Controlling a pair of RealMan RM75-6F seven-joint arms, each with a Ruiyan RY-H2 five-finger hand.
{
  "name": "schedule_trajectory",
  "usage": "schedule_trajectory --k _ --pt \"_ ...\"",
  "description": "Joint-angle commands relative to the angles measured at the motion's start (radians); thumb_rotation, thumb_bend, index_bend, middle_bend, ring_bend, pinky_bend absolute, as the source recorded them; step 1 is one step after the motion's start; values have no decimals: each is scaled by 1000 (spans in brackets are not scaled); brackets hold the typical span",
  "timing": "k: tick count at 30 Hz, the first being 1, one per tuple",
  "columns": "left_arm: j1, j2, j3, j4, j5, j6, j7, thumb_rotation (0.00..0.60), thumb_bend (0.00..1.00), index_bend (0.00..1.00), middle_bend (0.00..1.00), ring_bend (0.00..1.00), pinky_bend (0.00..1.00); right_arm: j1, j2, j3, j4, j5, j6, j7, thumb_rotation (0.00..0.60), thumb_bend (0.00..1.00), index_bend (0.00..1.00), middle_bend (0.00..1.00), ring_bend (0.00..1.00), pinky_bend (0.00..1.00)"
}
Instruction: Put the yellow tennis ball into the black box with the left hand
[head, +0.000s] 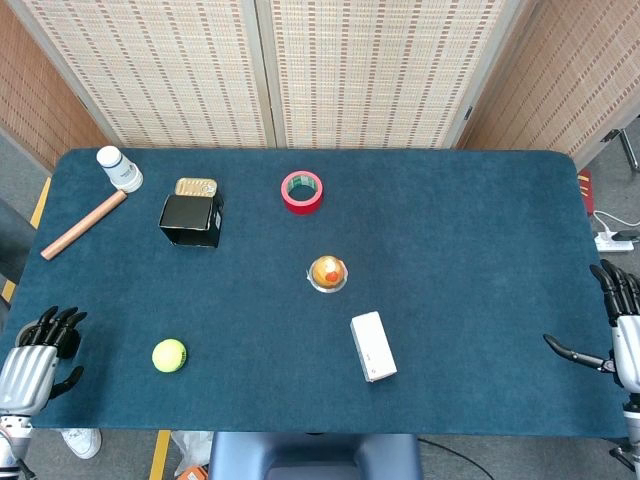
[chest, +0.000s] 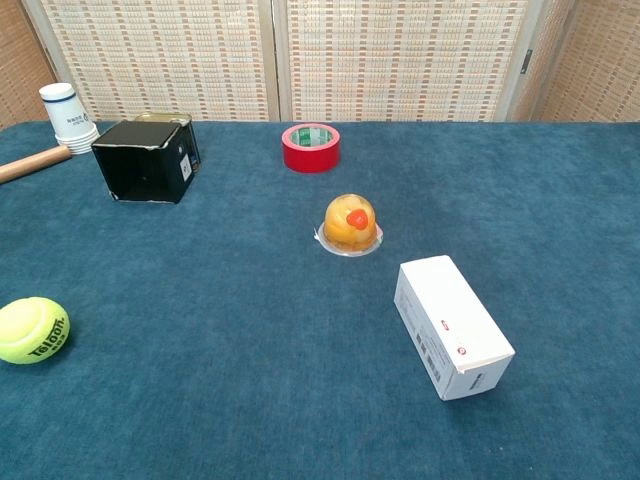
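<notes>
From my seat I see the silver-backed left hand with black segmented fingers (head: 40, 352), and the matching right hand, grey metal with slim black fingers (head: 612, 332), both on silvery wrists.

Left robot hand (head: 40, 352) and right robot hand (head: 612, 325) both hover empty, fingers apart.
</notes>
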Motion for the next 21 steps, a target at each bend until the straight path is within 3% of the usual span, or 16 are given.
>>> schedule_trajectory --k 1,21 --pt "-3 -3 -2 1 -1 -3 2 600 230 164 107 18 207 -1 -1 -1 -2 -4 2 -6 508 0 80 0 0 0" --pt "6 14 -6 1 28 57 -26 600 230 164 105 17 205 9 -8 -1 -19 -11 -17 -47 508 0 80 0 0 0"
